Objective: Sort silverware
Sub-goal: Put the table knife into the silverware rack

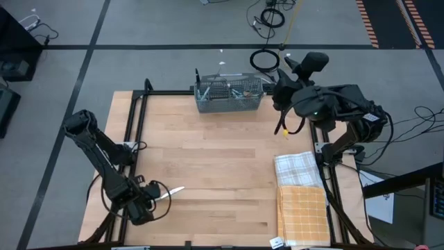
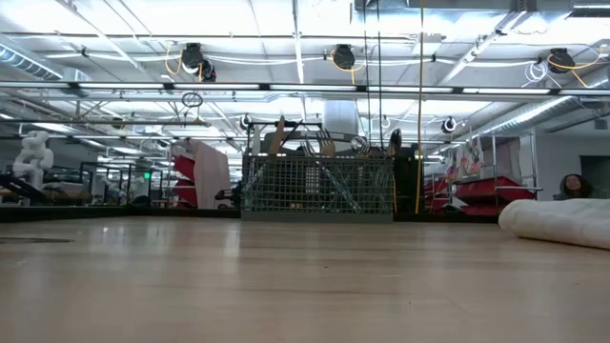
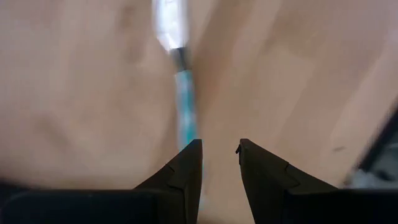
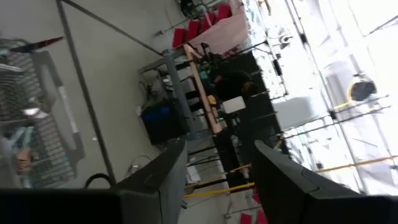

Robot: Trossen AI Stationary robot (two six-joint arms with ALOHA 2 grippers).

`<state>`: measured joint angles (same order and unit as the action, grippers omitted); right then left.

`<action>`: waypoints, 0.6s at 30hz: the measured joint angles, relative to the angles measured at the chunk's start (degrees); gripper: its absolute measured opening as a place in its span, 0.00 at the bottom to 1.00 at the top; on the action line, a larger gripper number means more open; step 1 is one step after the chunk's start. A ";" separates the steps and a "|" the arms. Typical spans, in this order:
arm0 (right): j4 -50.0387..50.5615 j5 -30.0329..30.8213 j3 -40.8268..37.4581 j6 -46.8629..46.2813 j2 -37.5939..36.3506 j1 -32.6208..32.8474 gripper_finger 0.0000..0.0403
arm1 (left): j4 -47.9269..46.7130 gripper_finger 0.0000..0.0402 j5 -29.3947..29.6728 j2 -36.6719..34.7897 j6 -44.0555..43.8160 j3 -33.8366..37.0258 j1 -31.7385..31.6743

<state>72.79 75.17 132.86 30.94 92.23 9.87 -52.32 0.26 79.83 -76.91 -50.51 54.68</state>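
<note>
One piece of silverware (image 1: 175, 190) lies flat on the table near its front left corner. It has a teal handle (image 3: 185, 109) and a silver head (image 3: 170, 25). My left gripper (image 3: 219, 146) points down over the handle's end, open by a narrow gap that shows only bare wood. One finger (image 3: 186, 168) hides the handle's tip. At the far edge stands the grey wire caddy (image 1: 229, 94), with several more pieces of silverware (image 1: 241, 89) in it. My right gripper (image 4: 217, 149) is raised beside the caddy's right end (image 1: 277, 89), open, with nothing between its fingers.
A white checked towel (image 1: 297, 169) and an orange checked cloth (image 1: 303, 212) lie along the table's right edge. In the low view the towel is a pale roll (image 2: 558, 221) right of the caddy (image 2: 316, 186). Bare wood (image 1: 222, 160) spans the table's middle.
</note>
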 joint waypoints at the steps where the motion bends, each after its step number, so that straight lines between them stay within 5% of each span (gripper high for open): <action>1: 1.14 -0.70 0.00 -1.44 0.00 0.00 0.41 | 2.66 0.28 -0.01 0.01 -0.44 0.71 0.01; 5: 6.04 -2.22 0.00 -6.54 0.02 0.00 0.41 | 9.26 0.28 0.56 0.08 -0.85 2.92 -0.26; 18: 10.30 -5.07 0.00 -10.45 0.02 0.00 0.41 | 8.63 0.28 1.56 0.07 -3.83 7.63 -3.35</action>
<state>83.09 70.11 132.86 20.49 92.25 9.87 -43.69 1.82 79.90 -80.74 -42.88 51.33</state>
